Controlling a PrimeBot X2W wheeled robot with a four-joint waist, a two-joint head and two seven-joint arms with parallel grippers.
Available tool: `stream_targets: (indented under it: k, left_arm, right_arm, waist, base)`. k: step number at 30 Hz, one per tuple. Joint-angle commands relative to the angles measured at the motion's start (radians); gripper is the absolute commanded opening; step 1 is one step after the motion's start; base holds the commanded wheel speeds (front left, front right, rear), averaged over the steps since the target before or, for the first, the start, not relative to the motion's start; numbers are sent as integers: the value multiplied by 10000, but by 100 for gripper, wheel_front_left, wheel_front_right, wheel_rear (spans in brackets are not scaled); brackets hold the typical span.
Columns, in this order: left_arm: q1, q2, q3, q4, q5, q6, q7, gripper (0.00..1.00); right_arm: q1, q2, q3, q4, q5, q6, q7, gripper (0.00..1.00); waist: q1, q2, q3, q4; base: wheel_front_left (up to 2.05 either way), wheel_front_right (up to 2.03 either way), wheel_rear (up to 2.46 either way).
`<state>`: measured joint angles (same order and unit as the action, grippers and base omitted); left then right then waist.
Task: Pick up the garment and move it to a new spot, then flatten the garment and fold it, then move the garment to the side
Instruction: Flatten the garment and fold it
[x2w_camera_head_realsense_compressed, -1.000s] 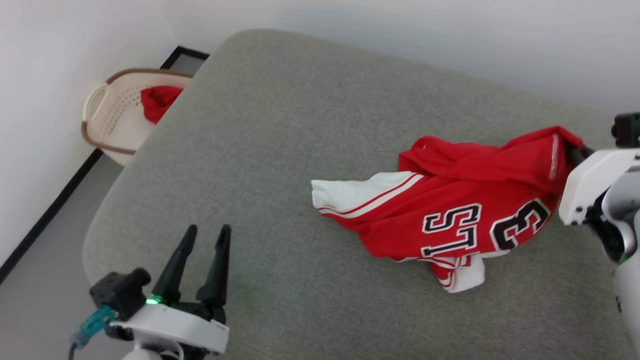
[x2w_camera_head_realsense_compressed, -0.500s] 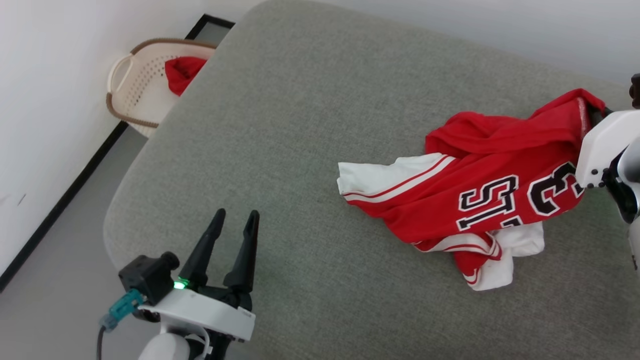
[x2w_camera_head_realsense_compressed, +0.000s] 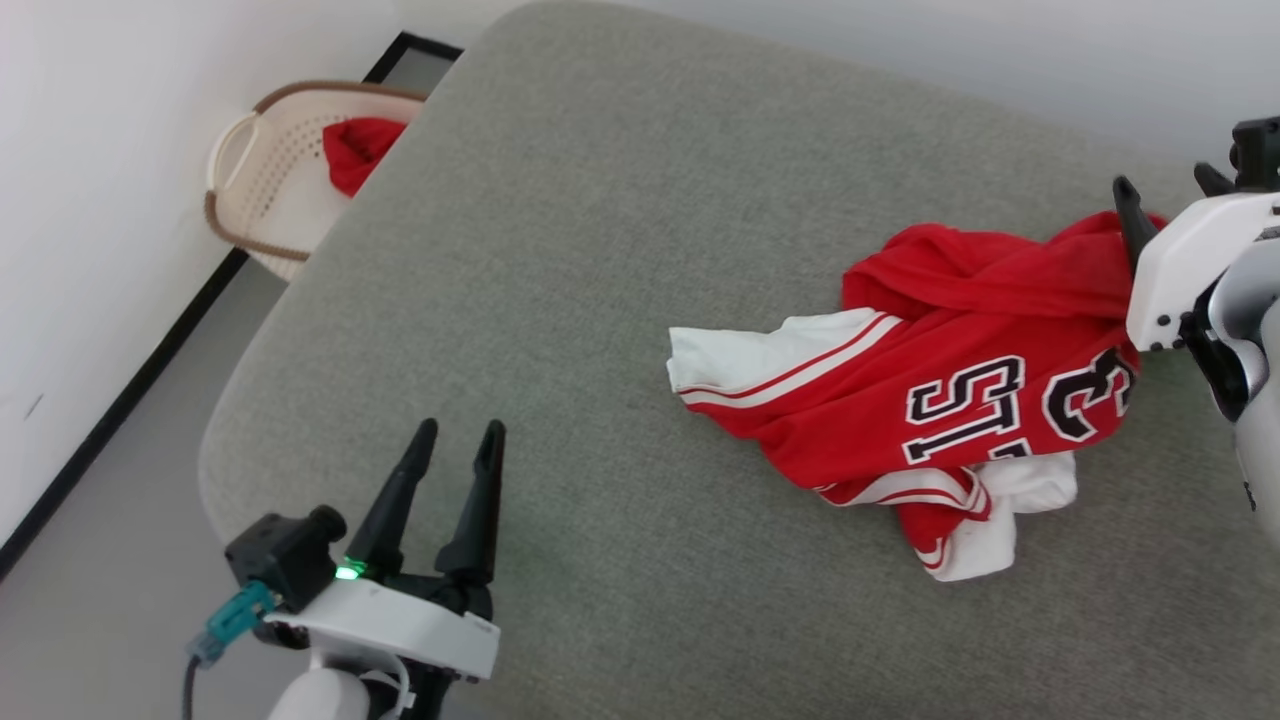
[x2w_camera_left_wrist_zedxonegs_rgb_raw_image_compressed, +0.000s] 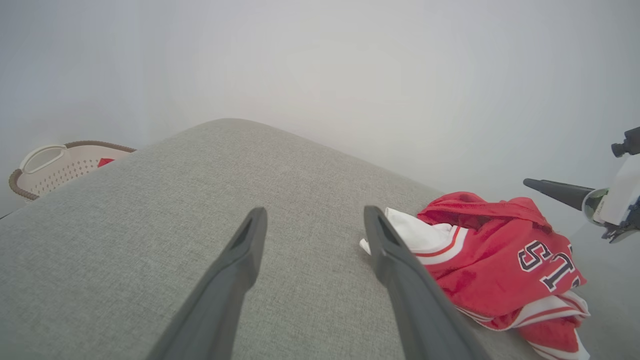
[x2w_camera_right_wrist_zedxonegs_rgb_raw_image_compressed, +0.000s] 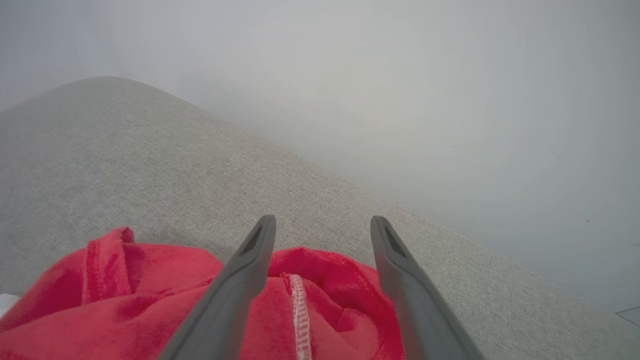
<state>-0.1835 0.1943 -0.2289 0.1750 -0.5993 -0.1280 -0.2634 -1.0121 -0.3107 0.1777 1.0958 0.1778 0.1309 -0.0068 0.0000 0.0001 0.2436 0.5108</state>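
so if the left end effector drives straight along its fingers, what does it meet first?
Probably bare cushion: the left end effector, open, aims across it, with the jersey just right of its line. Height above the fabric is unclear.

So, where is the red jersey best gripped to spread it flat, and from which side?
Probably the white sleeve of the jersey: it lies flat, sticking out leftward, clear of the bunched body. Come from the robot's left.

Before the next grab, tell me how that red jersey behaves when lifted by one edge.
The garment probably hangs floppy: it lies crumpled in soft folds. Likely light: the fabric looks thin at its stitched hem. Pushed on the grey cushion, it would likely bunch rather than slide.
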Motion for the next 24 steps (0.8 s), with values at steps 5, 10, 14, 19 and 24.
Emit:
stream_targets:
  k: [5, 10, 14, 19, 24]
  left_arm:
    - [287, 156, 321, 4, 149, -36, 0, 100]
    - [585, 294, 599, 6, 170, -37, 4, 100]
    - [788, 393, 704, -24, 199, -37, 4, 100]
    - [1087, 562, 863, -48, 197, -37, 4, 100]
    - [1317, 705, 984, -84, 147, -37, 4, 100]
  right_arm:
    - [-45, 237, 952, -419, 547, -3, -697, 100]
    - [629, 336, 1991, -1358, 1646, -3, -894, 100]
    - [1231, 244, 2703, -2219, 2348, -3, -725, 100]
    - [2403, -109, 3387, -3723, 3250, -3, -251, 100]
    - [3714, -280, 3468, -5043, 3794, -3, 494, 100]
  waist:
    - [0, -1, -544, -519]
    - [0, -1, -1028, -918]
    - [0, -1, -1327, -1140]
    - [0, -1, -1698, -1440]
    - [0, -1, -1966, -1666]
  base:
    - [0, 0, 0]
    - [0, 0, 0]
    - [0, 0, 0]
    - [0, 0, 0]
    - [0, 0, 0]
